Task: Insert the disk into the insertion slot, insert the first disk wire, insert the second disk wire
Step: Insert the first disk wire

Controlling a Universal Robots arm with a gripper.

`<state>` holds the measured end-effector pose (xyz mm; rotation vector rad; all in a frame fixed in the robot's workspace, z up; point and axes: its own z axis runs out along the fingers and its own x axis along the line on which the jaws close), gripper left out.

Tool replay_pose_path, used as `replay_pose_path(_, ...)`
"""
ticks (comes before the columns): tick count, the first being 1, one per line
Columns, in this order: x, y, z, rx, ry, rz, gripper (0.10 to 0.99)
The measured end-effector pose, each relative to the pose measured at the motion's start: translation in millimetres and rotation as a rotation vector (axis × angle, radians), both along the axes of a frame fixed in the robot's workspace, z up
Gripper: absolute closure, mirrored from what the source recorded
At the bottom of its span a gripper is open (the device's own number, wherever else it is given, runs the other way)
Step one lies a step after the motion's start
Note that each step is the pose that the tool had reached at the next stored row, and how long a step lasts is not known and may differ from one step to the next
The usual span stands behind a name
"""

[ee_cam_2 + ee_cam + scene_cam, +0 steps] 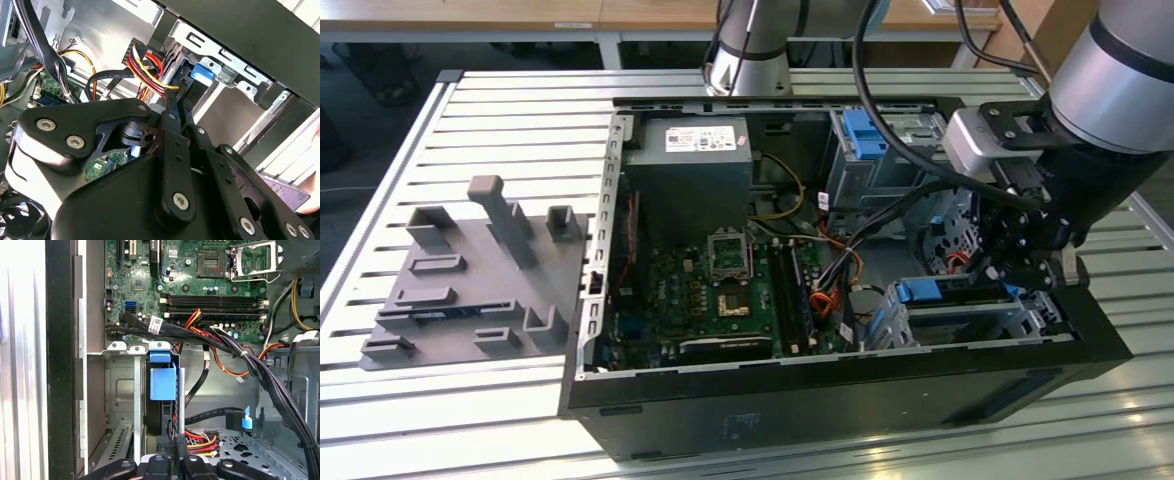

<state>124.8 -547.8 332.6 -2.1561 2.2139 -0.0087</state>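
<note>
Hand (1019,284) low in the case corner, drawn narrow at the disk.
Disk (162,382) seated in the insertion slot (119,390), just ahead of the hand, blue carrier edge facing it. In the second wrist view, red-and-yellow wire bundle (150,67) ending right at the near-touching fingertips (172,112); any pinch hidden. In the exterior view, black case wall (1067,335) close beside the hand, freer room toward the motherboard (720,280).

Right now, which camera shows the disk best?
The first wrist view: the disk sits centred in the insertion slot, with its blue carrier facing the camera. The exterior view gives a thin blue strip of it. The second wrist view gives a blue corner beyond the gripper.
</note>
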Motion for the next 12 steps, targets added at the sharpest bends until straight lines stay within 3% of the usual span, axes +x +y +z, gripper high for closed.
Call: replay_pose_path(12,0.0,0.0,-3.8,0.000,0.0000,0.000,0.922)
